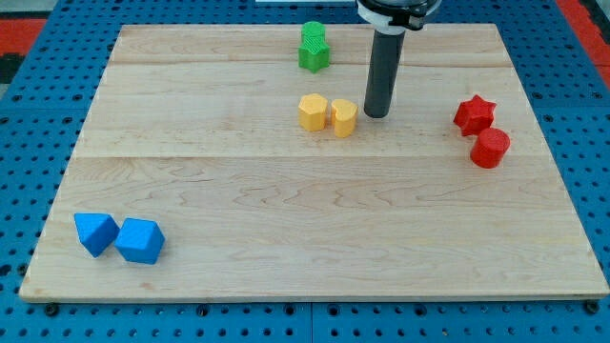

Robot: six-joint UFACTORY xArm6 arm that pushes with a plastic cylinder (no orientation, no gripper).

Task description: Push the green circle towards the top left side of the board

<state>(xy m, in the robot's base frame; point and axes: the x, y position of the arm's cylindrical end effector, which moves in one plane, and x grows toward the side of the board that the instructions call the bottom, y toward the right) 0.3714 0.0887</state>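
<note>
**A:** Nearest the camera, at the near left corner of the wooden board (286,219), there are two blue blocks touching each other: a blue triangular block (96,232) on the left and a slightly bigger blue block (141,240) on its right. Where's the green circle?

**B:** Way at the far edge, a bit left of the rod. The green block (314,47) is bright green, chunky, and standing upright with ridged-looking sides. The task calls it a circle, but honestly the outline looks more lumpy than round from here, so I can't tell the exact shape. Another green block touches it.

**A:** And my tip?

**B:** My tip (376,115) is down on the board, just right of the yellow pair and nearer the camera than the green block, well apart from it. The yellow block (313,111) on the left looks hexagon-like; the other yellow block (344,117) sits against it, closest to the rod, with a thin gap to the tip.

**A:** Pincer state?

**B:** There isn't one showing, just the straight dark rod (382,71), so nothing is grasped or released.

**A:** Right side?

**B:** A red star (474,113) with a red rounded block (490,147) touching it, slightly nearer the camera.
</note>
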